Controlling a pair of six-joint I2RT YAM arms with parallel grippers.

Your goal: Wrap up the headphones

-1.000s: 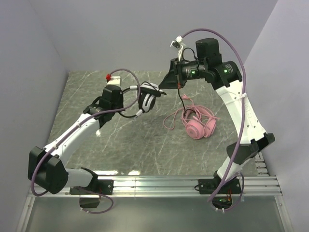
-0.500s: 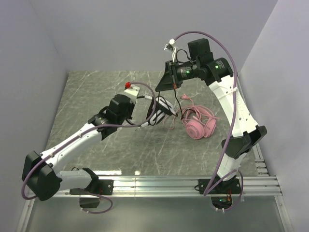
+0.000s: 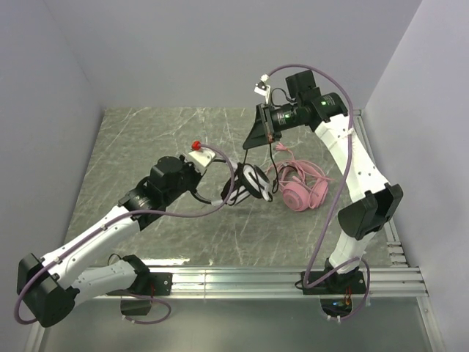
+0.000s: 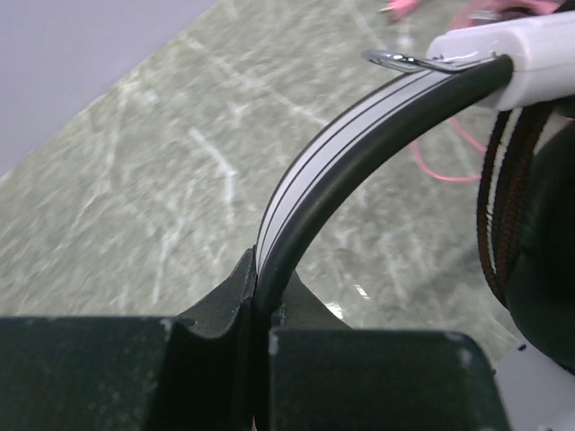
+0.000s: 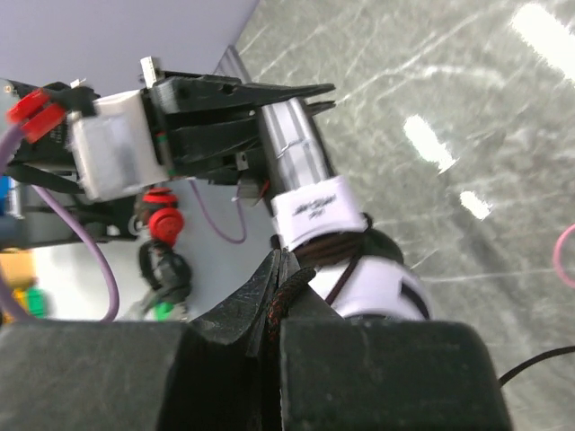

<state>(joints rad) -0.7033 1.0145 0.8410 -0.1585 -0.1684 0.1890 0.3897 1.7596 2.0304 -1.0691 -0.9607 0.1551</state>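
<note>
The black-and-white headphones [image 3: 249, 182] hang above the table's middle. My left gripper [image 3: 212, 176] is shut on their headband [image 4: 359, 135], which runs up from between the jaws [image 4: 260, 269] to a white end piece, with a black ear cup [image 4: 544, 269] at the right. Dark cable is wound round the headset under that white piece [image 5: 319, 211]. My right gripper [image 3: 248, 141] is just above and behind the headset, shut on the black braided cable [image 5: 286, 289]. The pink headphones [image 3: 300, 187] lie on the table to the right, their pink cable [image 3: 258, 183] looped beside them.
Marble-patterned table [image 3: 146, 132] with grey walls on the left, back and right. A metal rail [image 3: 242, 279] runs along the near edge by the arm bases. A loose length of black cable [image 3: 278, 152] hangs below the right gripper over the pink headset.
The left arm has carried the black-and-white headset rightward and nearer, close to the pink headset. The right gripper stayed above it, shifting only slightly, still gripping the cable.
</note>
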